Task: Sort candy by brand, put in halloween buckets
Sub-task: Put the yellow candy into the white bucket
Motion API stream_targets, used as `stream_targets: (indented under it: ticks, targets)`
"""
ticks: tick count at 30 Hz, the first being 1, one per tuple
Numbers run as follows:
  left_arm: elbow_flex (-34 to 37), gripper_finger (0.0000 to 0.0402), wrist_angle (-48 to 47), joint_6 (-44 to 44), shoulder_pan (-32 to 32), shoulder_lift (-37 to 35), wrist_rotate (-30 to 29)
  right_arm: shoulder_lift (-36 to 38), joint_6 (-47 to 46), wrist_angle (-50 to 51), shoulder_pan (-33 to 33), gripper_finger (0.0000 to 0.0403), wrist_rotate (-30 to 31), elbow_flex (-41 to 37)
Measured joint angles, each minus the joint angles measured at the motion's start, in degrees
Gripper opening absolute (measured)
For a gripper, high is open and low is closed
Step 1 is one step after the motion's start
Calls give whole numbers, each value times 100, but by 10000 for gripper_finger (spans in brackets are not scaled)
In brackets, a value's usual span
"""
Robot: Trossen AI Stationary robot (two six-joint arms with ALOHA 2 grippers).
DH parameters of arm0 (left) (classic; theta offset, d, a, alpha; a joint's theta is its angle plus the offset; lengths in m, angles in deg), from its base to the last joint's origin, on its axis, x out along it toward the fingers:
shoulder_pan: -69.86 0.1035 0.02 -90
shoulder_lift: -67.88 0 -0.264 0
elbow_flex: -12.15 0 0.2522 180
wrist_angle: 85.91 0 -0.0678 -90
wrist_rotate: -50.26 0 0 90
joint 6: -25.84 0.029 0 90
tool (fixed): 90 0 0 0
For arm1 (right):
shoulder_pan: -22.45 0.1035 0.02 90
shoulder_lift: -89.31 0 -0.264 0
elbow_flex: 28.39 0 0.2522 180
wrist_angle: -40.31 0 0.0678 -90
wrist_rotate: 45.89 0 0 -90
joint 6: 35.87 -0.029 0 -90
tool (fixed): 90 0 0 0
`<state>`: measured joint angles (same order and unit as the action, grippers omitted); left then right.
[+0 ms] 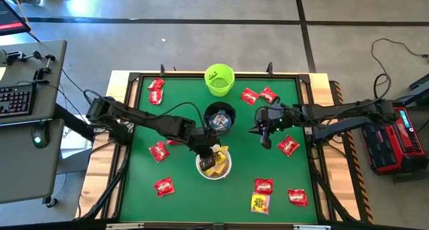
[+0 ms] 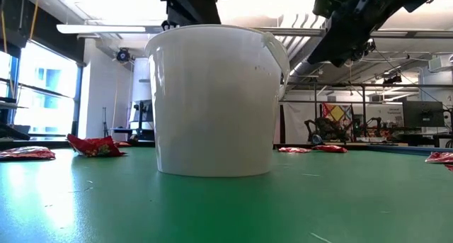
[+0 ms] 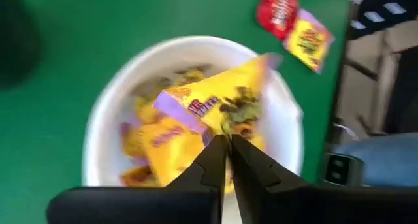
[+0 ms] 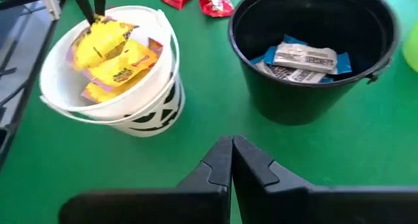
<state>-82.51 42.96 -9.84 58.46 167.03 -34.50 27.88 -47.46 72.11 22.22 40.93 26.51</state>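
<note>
Over the white bucket (image 1: 214, 164) near the worktop's (image 1: 141, 190) middle, the left gripper (image 3: 228, 140) pinches a yellow packet (image 3: 219, 101) between nearly closed fingers; the right gripper (image 4: 231, 143) hovers with fingers together.

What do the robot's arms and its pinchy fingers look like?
Both arms are black, built from jointed tubes with black cables running along them. The left gripper and right gripper each end in two slim dark fingers that taper to narrow tips, like a beak. I see no writing or stickers on them.
</note>
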Motion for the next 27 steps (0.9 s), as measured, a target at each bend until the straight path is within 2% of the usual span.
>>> stream_targets:
  ticks: [3, 10, 12, 15, 19, 23, 27]
  targets:
    - [0, 35, 47, -136, 0, 0, 284, 0, -155, 2, 0, 0, 63, 0]
    - [17, 78, 11, -271, 136, -40, 232, 0, -282, 6, 0, 0, 103, 0]
    - [17, 74, 9, -244, 174, -144, 105, 0, -296, 8, 0, 0, 5, 0]
    - [15, 46, 2, -261, 174, -446, -304, -2, -298, 11, 0, 0, -133, 0]
    - [172, 6, 2, -283, 53, -880, -1121, -2, -381, -16, 0, 0, -135, 0]
    - [541, 5, 65, -466, -140, -1294, -1784, -2, -350, -192, 35, 0, -130, 0]
    - [1100, 1, 396, -527, -260, -1701, -2015, -2, -204, -532, 232, 0, -113, 0]
